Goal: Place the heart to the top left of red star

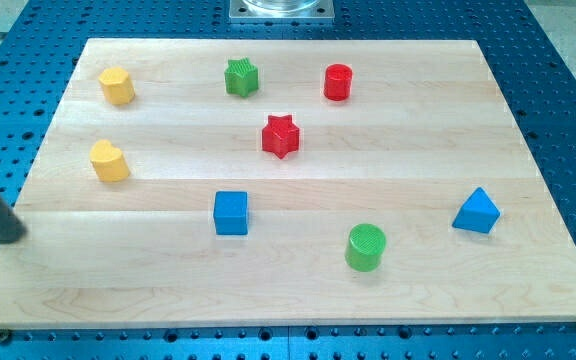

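Tip [10, 237] sits lower left of yellow heart [109, 161].

Pale matt wooden board [298, 290]; perforated blue metal table [568, 90]; matt plastic-looking red star [280, 136].

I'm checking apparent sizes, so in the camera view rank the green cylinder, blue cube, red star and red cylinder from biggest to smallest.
1. Green cylinder
2. Blue cube
3. Red star
4. Red cylinder

The first two look nearly alike. They also sit nearer the view's bottom, possibly closer to the camera, so true sizes are unsure.

Single view, set high at the near edge, looking down obliquely across the whole board [288, 300]; mount plate [281, 9] at view's top.
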Tool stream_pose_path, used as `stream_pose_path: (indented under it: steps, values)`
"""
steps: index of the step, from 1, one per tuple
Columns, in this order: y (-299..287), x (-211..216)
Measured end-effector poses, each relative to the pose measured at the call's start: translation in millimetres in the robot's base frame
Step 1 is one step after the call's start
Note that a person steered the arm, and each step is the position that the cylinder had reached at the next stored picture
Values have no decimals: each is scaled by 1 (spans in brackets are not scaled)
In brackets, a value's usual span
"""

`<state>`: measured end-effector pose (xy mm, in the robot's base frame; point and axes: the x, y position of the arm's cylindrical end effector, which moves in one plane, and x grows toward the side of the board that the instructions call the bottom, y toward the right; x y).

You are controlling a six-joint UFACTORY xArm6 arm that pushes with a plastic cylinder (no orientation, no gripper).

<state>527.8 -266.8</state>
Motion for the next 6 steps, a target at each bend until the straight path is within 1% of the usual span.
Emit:
stream_pose_path:
  steps: [1,2,3,4,5,6]
  values:
    - [33,-19]
    - [27,-49]
    - [33,-56]
    - [78,-89]
    - [61,-84]
    - [25,-97]
